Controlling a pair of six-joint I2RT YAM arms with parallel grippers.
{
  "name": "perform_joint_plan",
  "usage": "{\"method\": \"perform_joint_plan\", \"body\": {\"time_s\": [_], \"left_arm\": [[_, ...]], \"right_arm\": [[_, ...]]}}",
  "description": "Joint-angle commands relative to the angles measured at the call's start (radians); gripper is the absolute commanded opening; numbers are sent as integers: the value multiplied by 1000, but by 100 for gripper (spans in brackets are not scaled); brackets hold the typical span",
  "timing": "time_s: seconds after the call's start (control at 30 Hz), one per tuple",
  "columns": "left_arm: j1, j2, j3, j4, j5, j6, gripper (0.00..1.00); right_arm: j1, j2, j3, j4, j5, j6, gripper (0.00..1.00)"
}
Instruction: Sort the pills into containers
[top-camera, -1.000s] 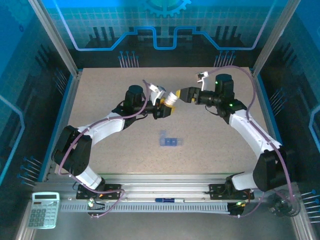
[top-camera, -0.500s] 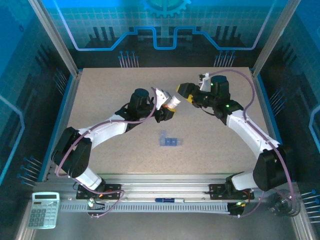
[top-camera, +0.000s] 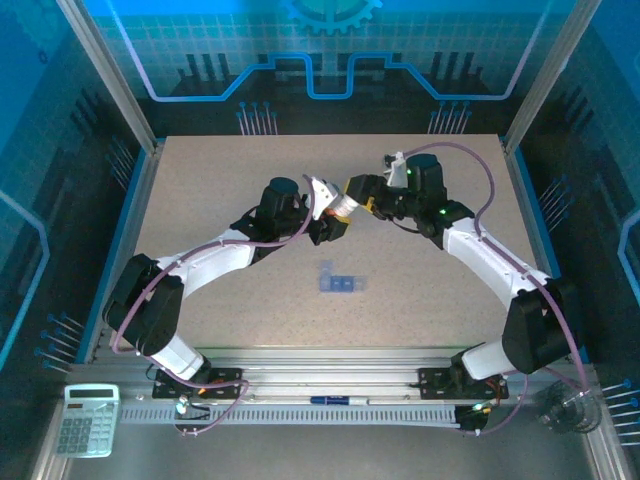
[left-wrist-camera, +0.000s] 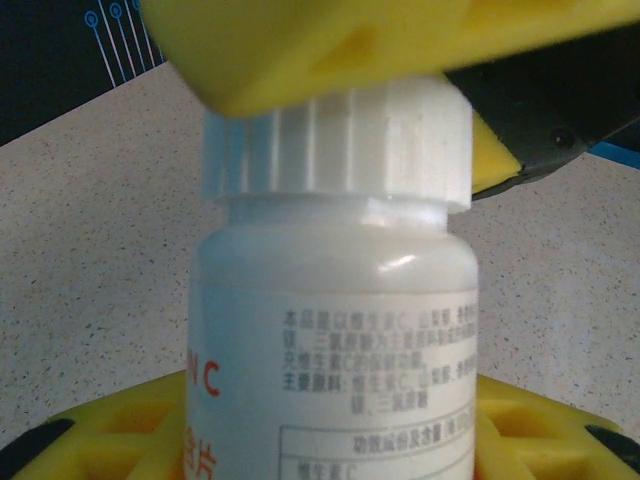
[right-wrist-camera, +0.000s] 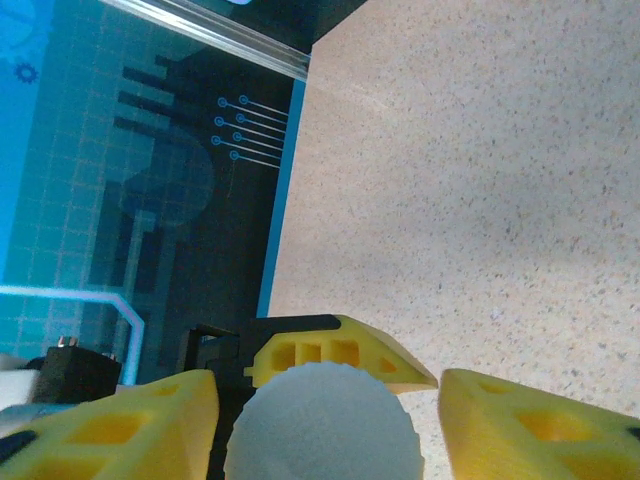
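Note:
A white pill bottle (left-wrist-camera: 330, 300) with a ribbed white cap (left-wrist-camera: 335, 145) stands between the yellow fingers of my left gripper (left-wrist-camera: 330, 440), which is shut on its body. In the top view that gripper (top-camera: 330, 222) holds the bottle (top-camera: 342, 207) above mid-table. My right gripper (top-camera: 353, 190) meets it from the right. Its fingers (right-wrist-camera: 110, 430) straddle the cap (right-wrist-camera: 320, 425), open, with a gap on the right side. The translucent blue pill box (top-camera: 338, 283) lies flat on the table, nearer the arm bases. No loose pills are visible.
The speckled beige table (top-camera: 220, 170) is fenced by blue walls and metal posts. A calculator (top-camera: 87, 420) and a pen (top-camera: 335, 400) lie on the front rail, off the work surface.
The right gripper drew back from the cap and turned, then came in again to straddle it. The left arm carried the bottle slightly right and has since held still.

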Motion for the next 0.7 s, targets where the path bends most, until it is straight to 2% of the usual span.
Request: {"method": "perform_joint_plan", "body": {"time_s": [0.0, 0.13, 0.23, 0.33, 0.4, 0.47, 0.53, 0.57, 0.67], "left_arm": [[-9, -21, 26, 15, -3, 6, 0], [-3, -27, 24, 32, 11, -21, 0], [17, -37, 25, 42, 89, -74, 0], [66, -37, 38, 72, 247, -191, 0], [114, -20, 40, 154, 385, -337, 0], [154, 4, 29, 277, 474, -485, 0], [178, 19, 11, 377, 494, -584, 0], [185, 20, 0, 408, 489, -602, 0], [187, 15, -6, 383, 459, -568, 0]], "right_arm": [[13, 12, 20, 0, -17, -9, 51], [6, 21, 34, -6, -45, -76, 42], [-22, 21, 18, 54, -103, -177, 40], [-61, 10, -10, 128, -210, -313, 41], [-76, -2, -36, 162, -256, -396, 42], [-87, -6, -40, 167, -286, -429, 44], [-89, -8, -40, 185, -313, -416, 48], [-89, -11, -38, 191, -315, -399, 53], [-93, -39, -43, 226, -290, -321, 76]]}}
